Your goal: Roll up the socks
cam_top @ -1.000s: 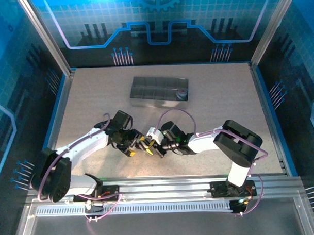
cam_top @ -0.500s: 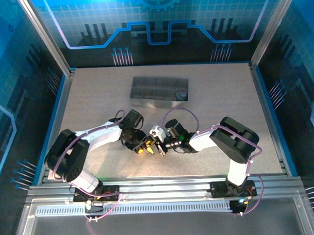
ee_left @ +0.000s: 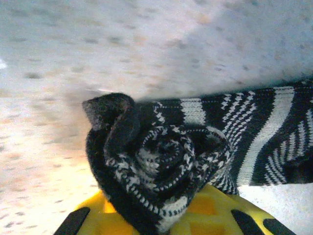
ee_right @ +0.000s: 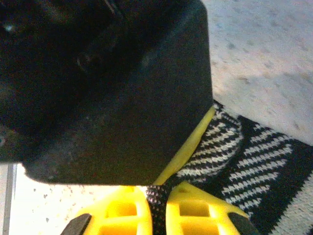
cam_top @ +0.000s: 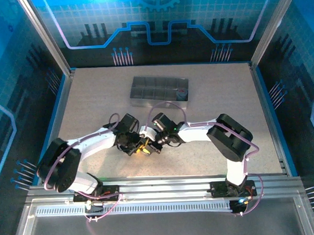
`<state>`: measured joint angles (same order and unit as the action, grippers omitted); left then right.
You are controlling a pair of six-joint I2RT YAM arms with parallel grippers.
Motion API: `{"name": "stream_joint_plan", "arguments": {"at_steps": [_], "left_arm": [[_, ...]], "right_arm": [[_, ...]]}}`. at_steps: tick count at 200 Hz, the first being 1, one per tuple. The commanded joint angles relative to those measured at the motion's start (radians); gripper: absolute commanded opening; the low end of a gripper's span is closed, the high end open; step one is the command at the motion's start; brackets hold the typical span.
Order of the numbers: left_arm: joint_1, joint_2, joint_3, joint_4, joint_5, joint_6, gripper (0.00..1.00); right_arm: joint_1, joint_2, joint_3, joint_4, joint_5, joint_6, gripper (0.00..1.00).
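Where both arms meet near the table's (cam_top: 223, 105) front centre, the b/w striped sock (ee_left: 161, 156) lies partly rolled. L gripper (ee_left: 164, 226) is clamped on the rolled end; R gripper (ee_right: 156, 205) pinches a thin fold of the same sock, jaws nearly touching. The grey tray (cam_top: 158, 90) sits well apart, farther back.

Black-and-white striped sock (ee_left: 168, 161) — spiral-rolled end
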<state>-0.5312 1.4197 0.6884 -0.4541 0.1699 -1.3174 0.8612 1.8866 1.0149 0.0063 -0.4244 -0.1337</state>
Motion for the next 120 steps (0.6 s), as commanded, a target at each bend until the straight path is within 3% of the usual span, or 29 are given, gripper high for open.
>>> {"name": "stream_joint_plan", "arguments": {"at_steps": [1, 26, 56, 85, 120], "left_arm": [[-0.026, -0.052, -0.112, -0.305, -0.006, -0.153, 0.0], [-0.032, -0.076, -0.079, -0.322, -0.02, -0.236, 0.0], [-0.033, 0.044, 0.033, -0.372, -0.042, -0.239, 0.0], [-0.033, 0.158, 0.11, -0.389, -0.028, -0.228, 0.0], [-0.033, 0.227, 0.163, -0.408, -0.031, -0.191, 0.0]], "right_arm": [[0.039, 0.061, 0.063, -0.174, 0.147, -0.277, 0.17], [0.074, -0.041, 0.035, -0.077, 0.186, -0.306, 0.4], [0.141, -0.24, -0.126, 0.115, 0.347, -0.226, 0.55], [0.259, -0.351, -0.273, 0.217, 0.552, -0.124, 0.6], [0.368, -0.313, -0.298, 0.258, 0.722, -0.049, 0.6]]}}
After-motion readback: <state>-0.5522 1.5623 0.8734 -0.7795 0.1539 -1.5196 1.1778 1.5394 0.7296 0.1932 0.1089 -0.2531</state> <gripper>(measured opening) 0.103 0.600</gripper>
